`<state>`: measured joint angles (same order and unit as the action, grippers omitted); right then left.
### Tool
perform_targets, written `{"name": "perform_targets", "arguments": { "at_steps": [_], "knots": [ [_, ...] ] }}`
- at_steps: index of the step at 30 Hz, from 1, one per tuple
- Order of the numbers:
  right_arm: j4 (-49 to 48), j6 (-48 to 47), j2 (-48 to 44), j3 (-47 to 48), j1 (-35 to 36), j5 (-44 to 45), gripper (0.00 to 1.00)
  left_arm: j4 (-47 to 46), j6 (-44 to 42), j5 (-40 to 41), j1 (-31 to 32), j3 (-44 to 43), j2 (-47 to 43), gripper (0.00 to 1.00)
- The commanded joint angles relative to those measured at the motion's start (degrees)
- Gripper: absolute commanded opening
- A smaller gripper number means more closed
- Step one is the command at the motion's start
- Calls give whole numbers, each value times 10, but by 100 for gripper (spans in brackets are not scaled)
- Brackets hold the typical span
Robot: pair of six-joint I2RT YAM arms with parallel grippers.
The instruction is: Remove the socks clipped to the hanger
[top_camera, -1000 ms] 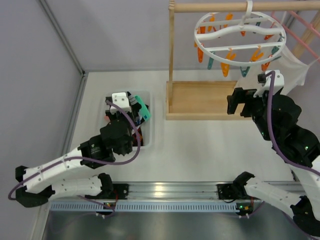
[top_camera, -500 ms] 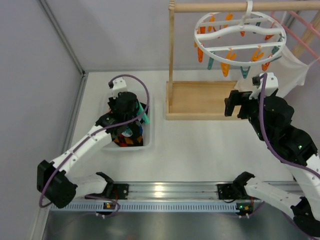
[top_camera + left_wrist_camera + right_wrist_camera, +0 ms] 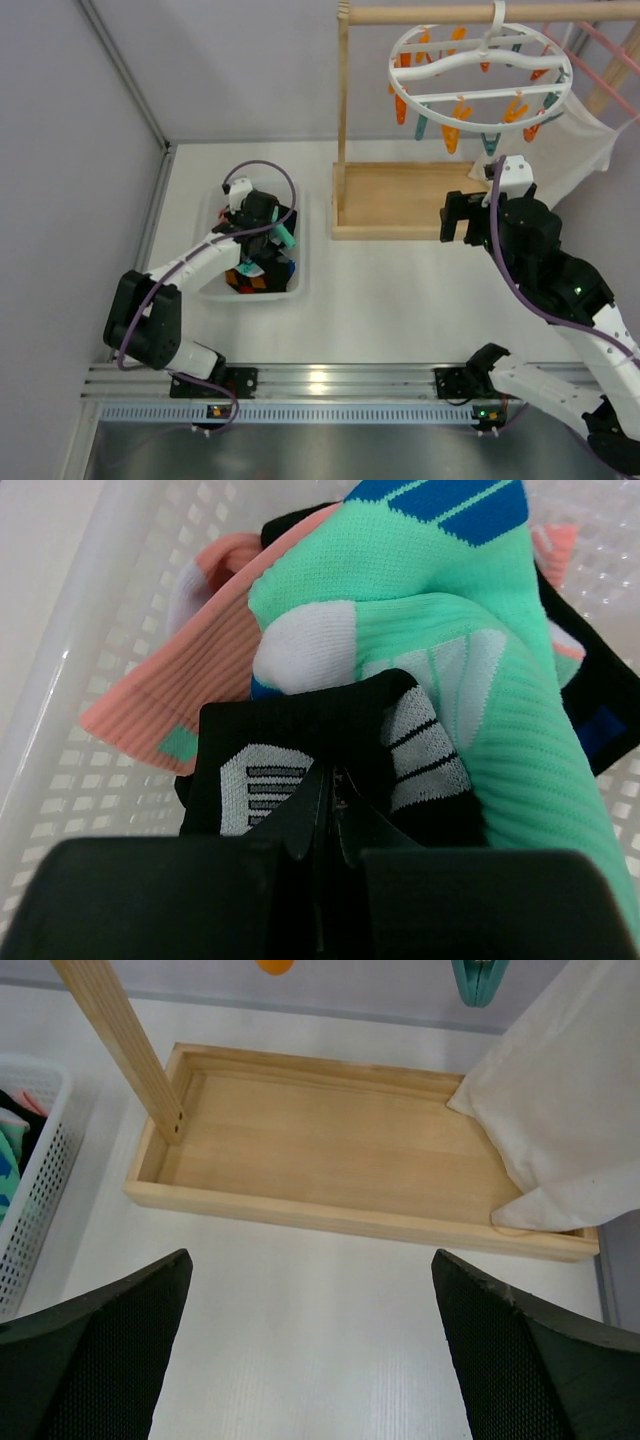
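The white ring hanger [image 3: 485, 96] hangs from the wooden rail with orange pegs [image 3: 458, 108] and teal pegs [image 3: 488, 143]; I see no socks clipped to it. Socks lie heaped in the white basket [image 3: 262, 297]: a mint one [image 3: 470, 610], a pink one [image 3: 170, 690] and a black one with white marks [image 3: 290, 740]. My left gripper [image 3: 330, 775] is down in the basket [image 3: 262, 232], jaws shut, tips against the black sock. My right gripper [image 3: 455, 217] hovers open and empty [image 3: 310, 1260] in front of the wooden tray.
The wooden stand's tray [image 3: 330, 1160] and post [image 3: 343, 100] sit between the arms. A large white cloth [image 3: 585, 145] drapes into the tray's right end [image 3: 570, 1110]. A pink hanger [image 3: 610, 50] is at the far right. The basket's corner [image 3: 30, 1200] shows left.
My left arm has swung round and its gripper has gone lower into the basket among the socks. My right gripper has drifted slightly left, still open.
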<state>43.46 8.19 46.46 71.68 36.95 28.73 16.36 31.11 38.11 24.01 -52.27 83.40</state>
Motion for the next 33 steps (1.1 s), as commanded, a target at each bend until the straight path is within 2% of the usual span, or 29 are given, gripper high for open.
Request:
{"name": "perform_targets", "arguments": {
  "at_steps": [1,7,14,19,24,25,29,31,32,33],
  "knots": [
    [-35,9,-16,-11,0,-10,99,-1,23,-25,-9,6,24,0],
    [-37,13,-22,-30,-1,-14,99,-1,17,-51,-9,0,54,0],
    [-36,13,-29,-30,-1,-14,99,32,22,-17,-9,-4,-5,0],
    [-35,14,-30,-28,-1,-14,100,67,16,-9,-9,-31,-42,21],
    [-35,11,-30,-29,-1,-11,100,101,10,-12,-9,-48,-118,40],
    [-36,12,-30,-29,-1,-10,99,108,6,-9,-9,-51,-141,49],
    [-36,15,-27,-32,-1,-10,99,145,-11,-3,-9,-91,-192,67],
    [-44,23,-25,-38,0,-3,99,165,-27,-19,-9,-109,-212,74],
    [-47,26,-24,-41,-2,0,99,174,-35,-31,-9,-119,-215,84],
    [-50,30,-22,-44,-5,1,99,187,-60,-48,-9,-142,-216,87]
  ]
}}
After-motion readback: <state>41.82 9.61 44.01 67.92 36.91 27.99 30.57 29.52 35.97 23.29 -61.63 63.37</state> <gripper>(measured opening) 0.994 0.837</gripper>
